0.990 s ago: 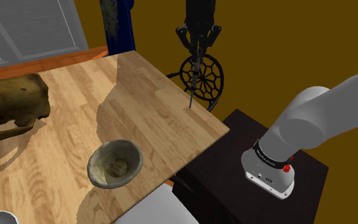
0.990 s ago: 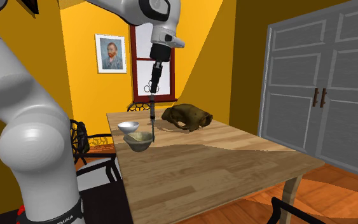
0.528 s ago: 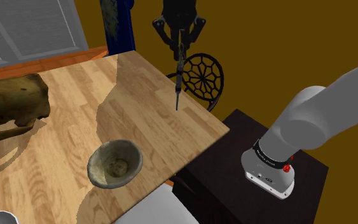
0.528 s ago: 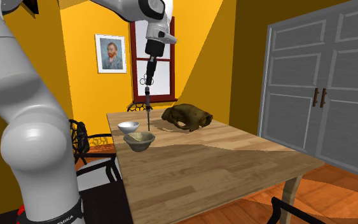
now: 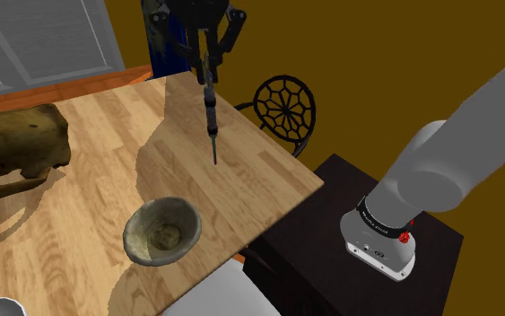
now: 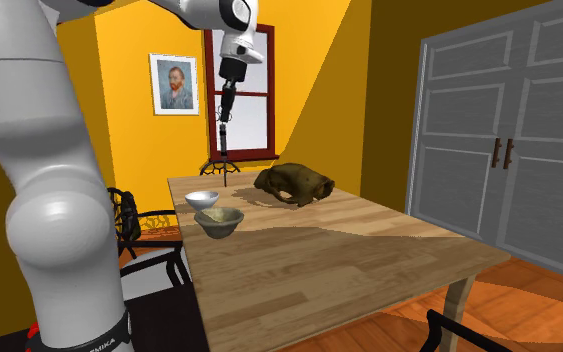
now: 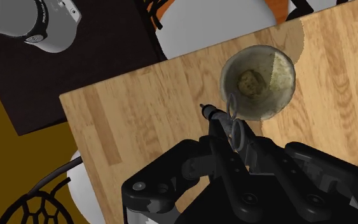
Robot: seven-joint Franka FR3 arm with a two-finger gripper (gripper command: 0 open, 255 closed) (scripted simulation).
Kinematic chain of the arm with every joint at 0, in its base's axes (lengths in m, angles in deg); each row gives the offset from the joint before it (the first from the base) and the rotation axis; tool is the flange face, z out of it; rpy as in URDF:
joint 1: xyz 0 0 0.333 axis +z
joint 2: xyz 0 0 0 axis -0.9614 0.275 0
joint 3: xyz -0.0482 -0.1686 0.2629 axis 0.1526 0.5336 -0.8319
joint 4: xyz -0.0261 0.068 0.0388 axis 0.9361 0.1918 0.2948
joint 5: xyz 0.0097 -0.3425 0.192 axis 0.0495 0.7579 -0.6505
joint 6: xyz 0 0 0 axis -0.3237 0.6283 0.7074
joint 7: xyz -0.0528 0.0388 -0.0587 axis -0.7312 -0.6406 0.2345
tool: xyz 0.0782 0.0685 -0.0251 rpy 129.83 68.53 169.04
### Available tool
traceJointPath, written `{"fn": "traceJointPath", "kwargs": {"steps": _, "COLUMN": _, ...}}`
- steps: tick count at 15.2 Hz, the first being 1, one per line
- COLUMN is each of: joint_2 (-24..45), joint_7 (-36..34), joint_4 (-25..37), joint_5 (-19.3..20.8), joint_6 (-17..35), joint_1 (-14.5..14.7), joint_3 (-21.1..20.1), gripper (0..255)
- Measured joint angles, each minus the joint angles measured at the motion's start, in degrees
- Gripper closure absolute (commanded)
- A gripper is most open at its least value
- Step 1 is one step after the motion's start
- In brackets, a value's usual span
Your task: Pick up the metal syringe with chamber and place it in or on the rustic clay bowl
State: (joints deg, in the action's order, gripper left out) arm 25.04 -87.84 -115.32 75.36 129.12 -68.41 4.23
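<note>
Second exterior view, nearest item: the white arm [image 6: 49, 230]. The black band at its base carries white lettering clipped by the lower edge, of which only "EMIKA" reads with any confidence. On the wooden table [image 6: 349, 240] stands the greenish-brown clay bowl [image 6: 219, 222], with a white bowl [image 6: 201, 199] just behind it. Above and beyond them, the black gripper [image 6: 225, 112] has its fingers pinched on the top of the dark syringe [image 6: 223, 142]. The syringe hangs needle-down in the air, clear of the table and apart from the clay bowl. Farther back lies a brown skull-like object [image 6: 294, 185], and on the yellow wall hangs a framed portrait [image 6: 173, 83] of a bearded man. Shoulder view: the gripper's body is cut by the top edge and the skull-like object by the left edge (only part shows). Wrist view: the fingers hide most of the barrel; the needle tip and finger rings show, with the clay bowl beyond them.
</note>
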Motion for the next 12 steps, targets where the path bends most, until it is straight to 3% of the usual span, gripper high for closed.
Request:
{"fn": "traceJointPath", "kwargs": {"steps": 6, "joint_2": 12.9, "joint_7": -11.1, "joint_4": 16.0, "joint_5": 4.9, "joint_6": -3.0, "joint_1": 4.5, "joint_3": -5.8, "gripper": 255}}
{"fn": "traceJointPath", "kwargs": {"steps": 12, "joint_2": 27.8, "joint_7": -21.2, "joint_4": 35.5, "joint_5": 12.8, "joint_6": -8.4, "joint_1": 13.7, "joint_3": -9.0, "gripper": 255}}
